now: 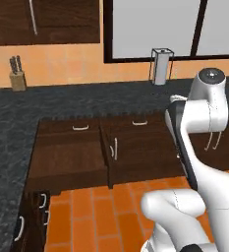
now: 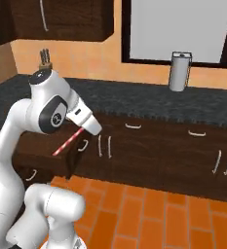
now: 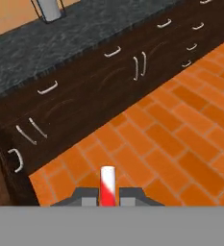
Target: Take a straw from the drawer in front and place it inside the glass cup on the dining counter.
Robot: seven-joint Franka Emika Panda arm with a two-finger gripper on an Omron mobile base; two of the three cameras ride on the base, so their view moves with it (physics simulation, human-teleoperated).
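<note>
- Closest in the hand view, the gripper (image 3: 106, 198) has its two dark tips pressed tight on the straw (image 3: 106, 185), a red-and-white striped stick that stands up between them.
- Below the straw in that view lies the orange brick-pattern floor (image 3: 171, 139), with nothing touching the stick but the tips.
- From the right base view, the straw (image 2: 66, 142) slants down and to the left from the white hand, hanging in the air above the floor.
- The drawer (image 1: 71, 152) is pulled out from the row of dark brown cabinet fronts, its brown inside showing in the left base view.
- Behind it runs the black speckled granite counter (image 1: 86, 101).
- On that counter stand a paper-towel holder (image 1: 161, 66) by the window and a knife block (image 1: 17, 74) further left, against the orange wall.
</note>
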